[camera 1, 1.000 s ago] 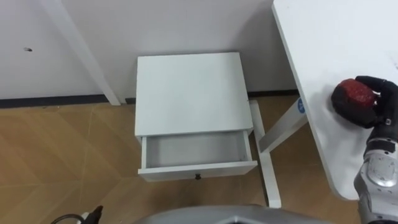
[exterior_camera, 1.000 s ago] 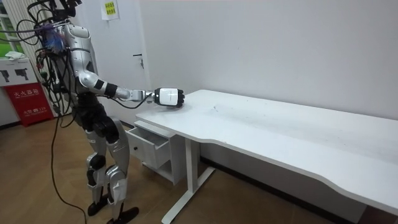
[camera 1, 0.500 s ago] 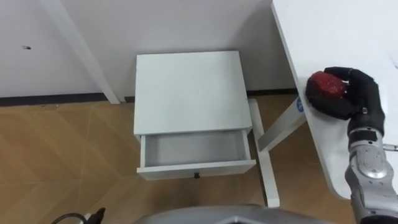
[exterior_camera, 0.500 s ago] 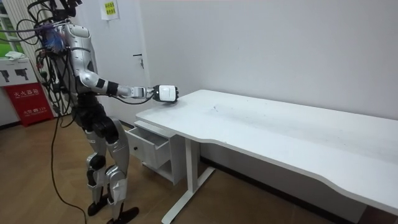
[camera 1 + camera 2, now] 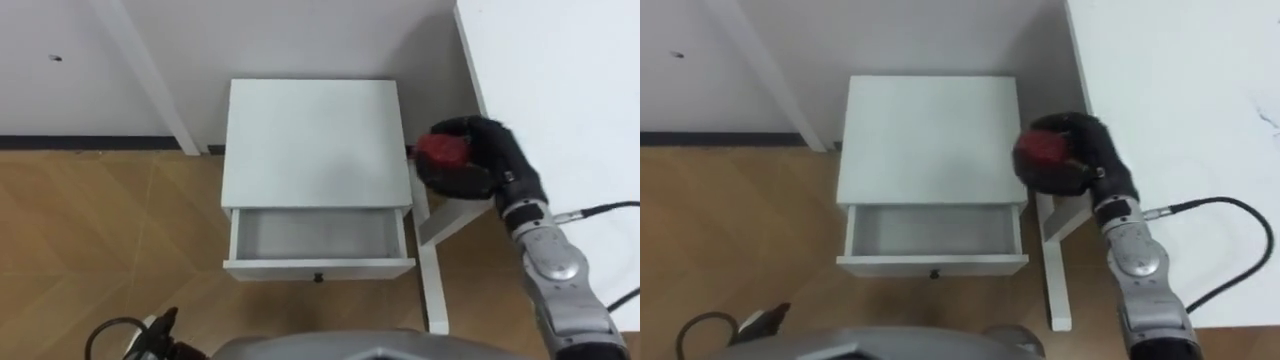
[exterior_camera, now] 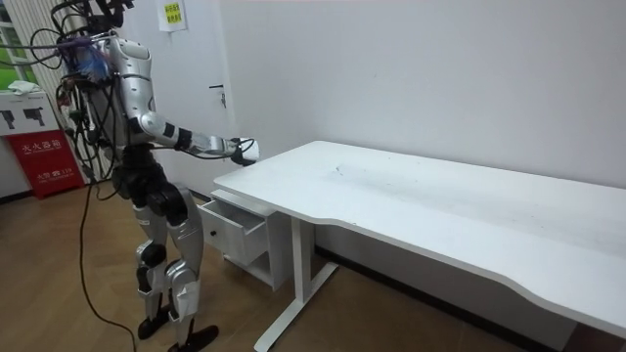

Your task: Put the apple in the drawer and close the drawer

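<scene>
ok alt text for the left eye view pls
The right hand, curled round a red apple, holds it up at the desk edge, beside a white cabinet. The cabinet's drawer stands open and empty, over a wood floor.

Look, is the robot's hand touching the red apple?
Touching. In the left eye view the right hand is curled round the apple, holding it beside the table edge.

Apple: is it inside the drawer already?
No, the right hand grips the apple beside the cabinet; the open drawer is empty.
</scene>
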Robot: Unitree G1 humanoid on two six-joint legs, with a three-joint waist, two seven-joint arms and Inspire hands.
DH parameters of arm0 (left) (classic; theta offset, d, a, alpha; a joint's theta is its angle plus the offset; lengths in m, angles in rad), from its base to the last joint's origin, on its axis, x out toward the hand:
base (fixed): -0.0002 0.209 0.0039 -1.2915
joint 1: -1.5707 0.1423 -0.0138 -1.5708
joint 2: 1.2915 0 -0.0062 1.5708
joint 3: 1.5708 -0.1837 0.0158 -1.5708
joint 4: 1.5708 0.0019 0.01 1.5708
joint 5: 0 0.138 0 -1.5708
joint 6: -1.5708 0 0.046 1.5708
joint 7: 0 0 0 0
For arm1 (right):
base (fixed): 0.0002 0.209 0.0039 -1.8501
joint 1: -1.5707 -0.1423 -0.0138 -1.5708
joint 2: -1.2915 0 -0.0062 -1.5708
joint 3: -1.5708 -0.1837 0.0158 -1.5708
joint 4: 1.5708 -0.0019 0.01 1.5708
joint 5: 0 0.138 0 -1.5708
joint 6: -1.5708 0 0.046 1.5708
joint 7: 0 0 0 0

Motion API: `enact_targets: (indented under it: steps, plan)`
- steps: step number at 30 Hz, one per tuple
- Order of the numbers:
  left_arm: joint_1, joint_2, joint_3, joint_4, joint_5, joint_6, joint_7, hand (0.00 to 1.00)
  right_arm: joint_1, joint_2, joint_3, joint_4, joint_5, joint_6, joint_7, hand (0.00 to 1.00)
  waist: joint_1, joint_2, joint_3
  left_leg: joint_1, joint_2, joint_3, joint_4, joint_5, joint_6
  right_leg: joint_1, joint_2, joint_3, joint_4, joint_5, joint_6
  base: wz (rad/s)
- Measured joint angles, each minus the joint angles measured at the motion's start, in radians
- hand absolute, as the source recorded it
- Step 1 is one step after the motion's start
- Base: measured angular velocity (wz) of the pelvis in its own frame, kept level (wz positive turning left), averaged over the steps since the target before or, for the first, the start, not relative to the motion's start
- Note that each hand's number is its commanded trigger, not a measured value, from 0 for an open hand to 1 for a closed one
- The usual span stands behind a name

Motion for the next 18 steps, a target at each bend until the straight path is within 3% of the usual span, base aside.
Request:
enact_targets:
  steps: [2, 6, 17, 18]
  plan:
    - [-0.010, 0.000, 0.001, 0.000, 0.000, 0.000, -0.007, 0.00, 0.000, 0.000, 0.010, 0.000, -0.025, 0.001, 0.025, 1.00, 0.009, 0.008, 0.0042, -0.002, -0.001, -0.004, 0.001, 0.000, 0.000, -0.001, -0.002, -0.006, -0.001, 0.000, 0.000, 0.09]
    - [-0.010, 0.001, 0.001, 0.001, 0.001, 0.000, -0.017, 0.00, 0.000, 0.000, 0.018, 0.000, -0.081, 0.002, 0.048, 1.00, 0.028, 0.013, 0.0013, -0.007, -0.002, -0.017, 0.001, 0.000, 0.000, 0.001, -0.001, -0.018, -0.002, 0.000, 0.000, 0.09]
    - [-0.011, 0.001, 0.001, 0.002, 0.002, 0.001, -0.045, 0.00, 0.001, 0.000, 0.021, 0.000, -0.096, 0.009, 0.112, 1.00, 0.029, 0.009, -0.0007, -0.007, -0.004, -0.027, 0.001, 0.000, 0.000, 0.018, -0.003, -0.040, -0.016, 0.000, 0.000, 0.03]
    - [-0.014, 0.000, 0.001, 0.002, 0.002, 0.001, -0.050, 0.00, 0.001, 0.000, 0.021, 0.000, -0.097, 0.014, 0.119, 0.72, 0.029, 0.008, -0.0006, -0.007, -0.003, -0.027, 0.001, 0.000, 0.000, 0.018, -0.003, -0.041, -0.016, 0.000, 0.000, 0.00]
